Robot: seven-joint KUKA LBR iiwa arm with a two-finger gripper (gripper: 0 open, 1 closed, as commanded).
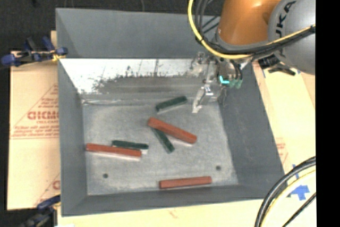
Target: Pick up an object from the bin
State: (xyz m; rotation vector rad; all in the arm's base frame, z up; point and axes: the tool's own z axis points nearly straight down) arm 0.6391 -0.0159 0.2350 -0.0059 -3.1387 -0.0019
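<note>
Camera view puts my gripper (204, 96) far right in the bin (106, 34) — beside a dark green stick (171, 103). Released or clenched, I cannot tell.

- In the bin (247, 135), the gripper (201, 99) hangs over the far right part of the floor, close to the far wall.
- Just left of it lies the far short stick (171, 103).
- The middle long bar (171, 131) lies around the floor's centre, nearer than that stick.
- The middle short stick (164, 141) touches its near side.
- Further left, the left short stick (130, 144) lies just behind the left long bar (113, 151).
- The near long bar (185, 183) lies along the near wall, apart from the rest.
</note>
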